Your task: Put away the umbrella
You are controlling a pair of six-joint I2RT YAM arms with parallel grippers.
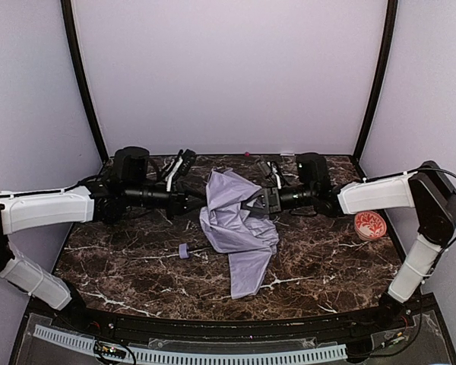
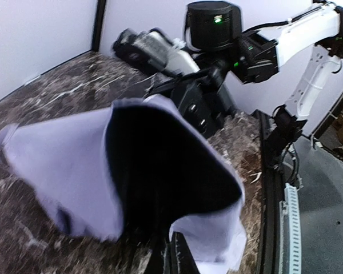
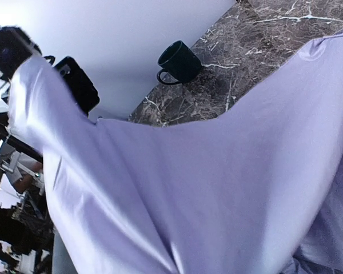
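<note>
The umbrella hung between the left gripper and the right gripper, with its fabric covering the right set of jaws. Whether either pair was clamped on it could not be told. This two-sided support presumably served to stretch the canopy for folding.

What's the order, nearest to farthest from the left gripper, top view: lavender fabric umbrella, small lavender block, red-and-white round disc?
From left gripper:
1. Lavender fabric umbrella, right beside it.
2. Small lavender block, toward the bases.
3. Red-and-white round disc, far right.
</note>
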